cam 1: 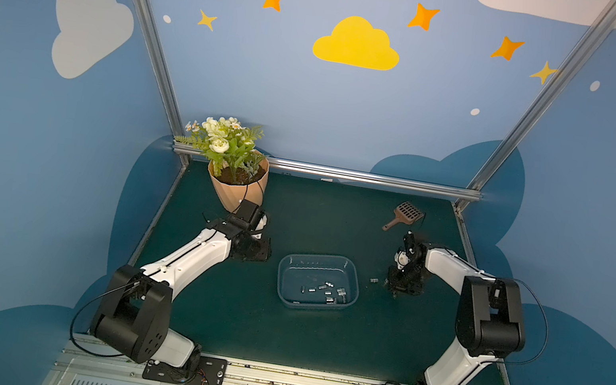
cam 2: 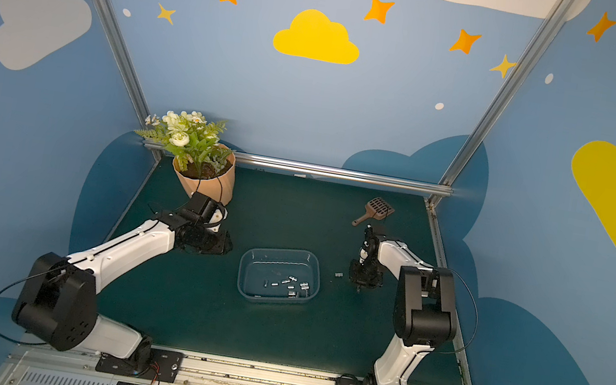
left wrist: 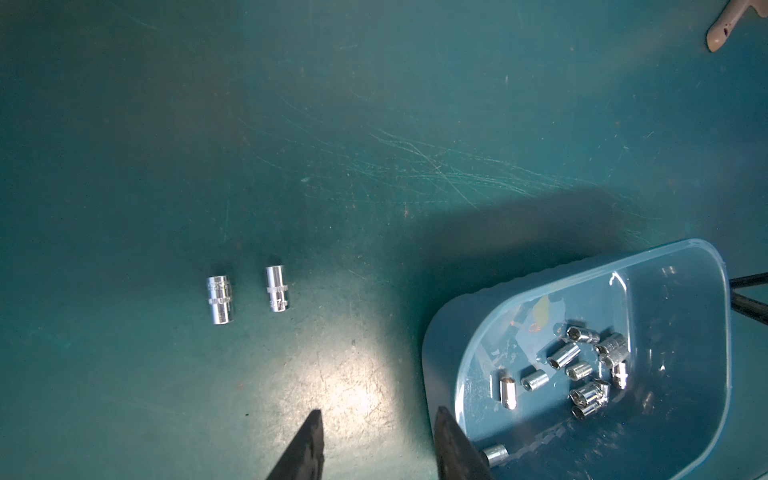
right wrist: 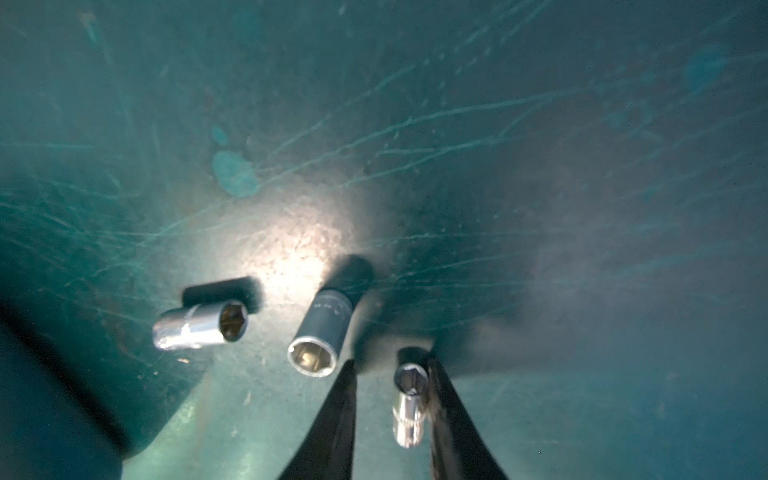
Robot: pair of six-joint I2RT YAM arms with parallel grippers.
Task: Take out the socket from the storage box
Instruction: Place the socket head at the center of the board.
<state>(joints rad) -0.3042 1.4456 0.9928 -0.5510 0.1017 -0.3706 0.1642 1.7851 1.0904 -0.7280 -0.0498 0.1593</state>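
Note:
The storage box (cam 1: 298,271) (cam 2: 259,265), a shallow blue-grey tub, sits mid-table with several chrome sockets (cam 1: 326,290) (left wrist: 582,365) loose inside. My right gripper (cam 1: 395,293) (right wrist: 390,361) points down at the mat to the right of the box. Its jaws stand open around a small chrome socket (right wrist: 409,407), which lies against one finger with a gap to the other. Two more sockets (right wrist: 199,328) (right wrist: 320,336) (cam 1: 374,280) lie on the mat beside it. My left gripper (cam 1: 263,253) (left wrist: 378,415) is open and empty, left of the box.
A peach flowerpot (cam 1: 235,190) with flowers stands at the back left, just behind the left arm. A brown slotted scoop (cam 1: 403,213) lies at the back right. In the left wrist view two further sockets (left wrist: 219,299) (left wrist: 277,289) rest on the green mat.

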